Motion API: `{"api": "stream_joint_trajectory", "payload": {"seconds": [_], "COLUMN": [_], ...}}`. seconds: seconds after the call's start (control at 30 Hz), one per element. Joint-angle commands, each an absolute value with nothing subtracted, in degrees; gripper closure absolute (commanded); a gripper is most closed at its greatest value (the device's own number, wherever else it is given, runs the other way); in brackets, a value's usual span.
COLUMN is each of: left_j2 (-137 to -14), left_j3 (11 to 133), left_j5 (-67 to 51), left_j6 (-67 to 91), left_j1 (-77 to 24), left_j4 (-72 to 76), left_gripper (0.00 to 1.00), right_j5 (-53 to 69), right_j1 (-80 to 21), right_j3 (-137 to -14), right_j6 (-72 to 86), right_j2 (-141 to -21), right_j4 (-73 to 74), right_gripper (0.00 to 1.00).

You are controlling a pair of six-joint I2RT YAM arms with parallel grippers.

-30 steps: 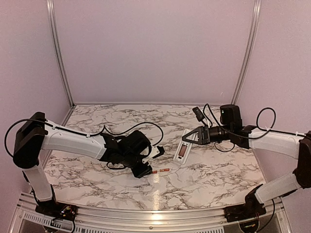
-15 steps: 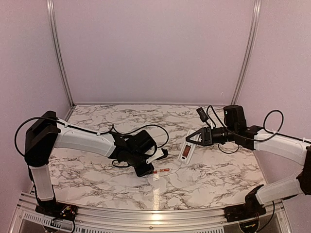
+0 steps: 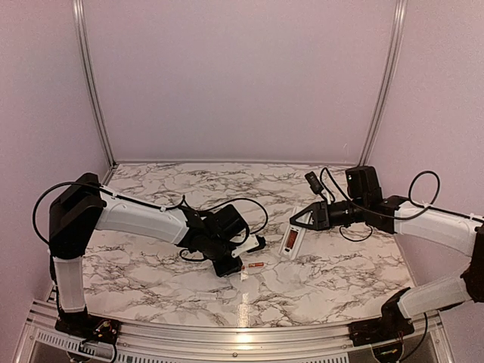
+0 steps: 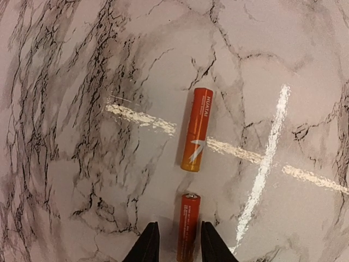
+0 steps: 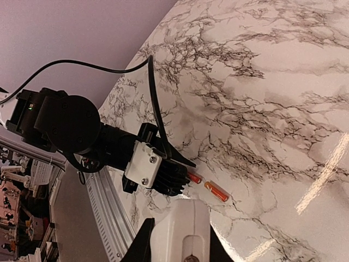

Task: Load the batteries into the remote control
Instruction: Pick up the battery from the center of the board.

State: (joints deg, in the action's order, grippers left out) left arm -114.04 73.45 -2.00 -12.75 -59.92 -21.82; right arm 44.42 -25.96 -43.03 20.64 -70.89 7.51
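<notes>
Orange battery (image 4: 188,226) newly straddled by left hand (image 4: 179,241), unclenched; right hand (image 5: 177,244) grasps remote control (image 3: 290,239).

Veined marble tabletop (image 3: 333,281) — pale lilac walls (image 3: 242,76) behind.

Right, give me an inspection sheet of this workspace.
Surface: marble-pattern table, glare streaks.
Job's things: far battery lying free; near battery straddled by left gripper; remote control held at one end by right gripper.
Clutter: nothing seen.
Grippers: left open around the near battery; right shut on the remote control.
Cables: black cable looped at each wrist.
Surroundings: plain lilac walls, metal posts.
</notes>
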Motion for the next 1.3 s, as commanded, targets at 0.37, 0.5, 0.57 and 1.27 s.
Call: {"api": "stream_joint_trajectory", "payload": {"seconds": [0.37,0.5,0.57,1.27], "left_j2": [-111.4,-106.0,-103.1,-90.5], "left_j3": [70.0,64.8,62.5,59.4], "left_j5": [3.4,5.1,7.0,22.6], "left_j6": [-4.1,4.1,9.2,81.9], "left_j1": [-57.9,-56.3,-55.9,-58.2], "left_j4": [-24.1,-20.4,-18.7,-33.7], "left_gripper": [0.96,1.00,1.00,1.00], "right_j5": [47.8,47.9,48.0,49.1], "right_j1": [-21.3,-21.3,-21.3,-21.3], "right_j3": [-43.2,-43.3,-43.3,-43.4], "right_j6": [21.5,21.8,22.0,23.4], "right_j2": [-71.6,-71.9,-72.1,-73.3], "right_j4": [4.7,4.3,4.1,1.9], "right_gripper": [1.00,1.00,1.00,1.00]}}
